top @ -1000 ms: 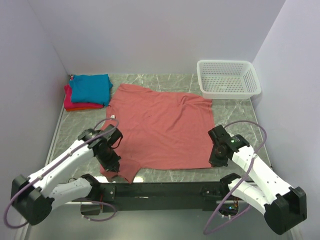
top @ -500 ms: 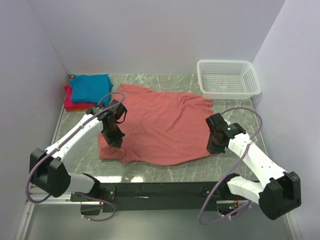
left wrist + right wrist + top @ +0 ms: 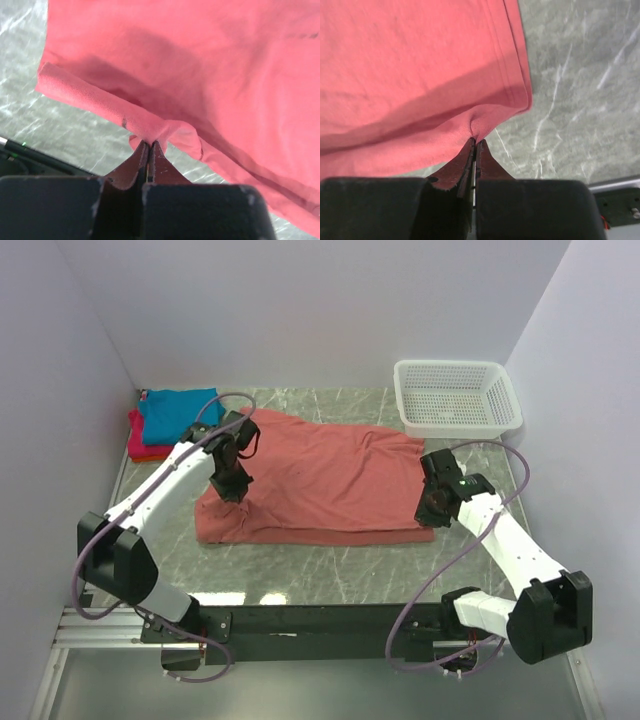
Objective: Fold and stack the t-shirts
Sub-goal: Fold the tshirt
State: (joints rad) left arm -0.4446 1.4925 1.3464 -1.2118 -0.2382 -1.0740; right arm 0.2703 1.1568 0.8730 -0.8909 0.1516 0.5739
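- A salmon-red t-shirt (image 3: 330,475) lies spread across the middle of the table, with its near part doubled over so a fold runs along its near edge.
- The left gripper (image 3: 231,486) is over the shirt's left side. In the left wrist view its jaws are pressed together on a bunched ridge of the red cloth, which is lifted a little off the surface.
- The right gripper (image 3: 432,510) is at the shirt's right edge. In the right wrist view its jaws are pinched closed on a fold of the hem, with bare table just beside it.
- There are four t-shirts in all. The other three are folded in the far left corner, a teal-blue t-shirt (image 3: 180,415) lying on top of a magenta-pink t-shirt (image 3: 148,447), with an orange one at the bottom, near the red shirt's far left corner.
- One white mesh basket (image 3: 455,426) stands in the far right corner, just beyond the red shirt.
- The table (image 3: 330,575) has a grey-green marbled surface, with a black rail (image 3: 320,620) along its near edge.
- Two white arms with black joints reach in from that edge, each trailing a looping purple cable.
- Plain pale lilac walls (image 3: 300,310) close in the table at the back, left and right.
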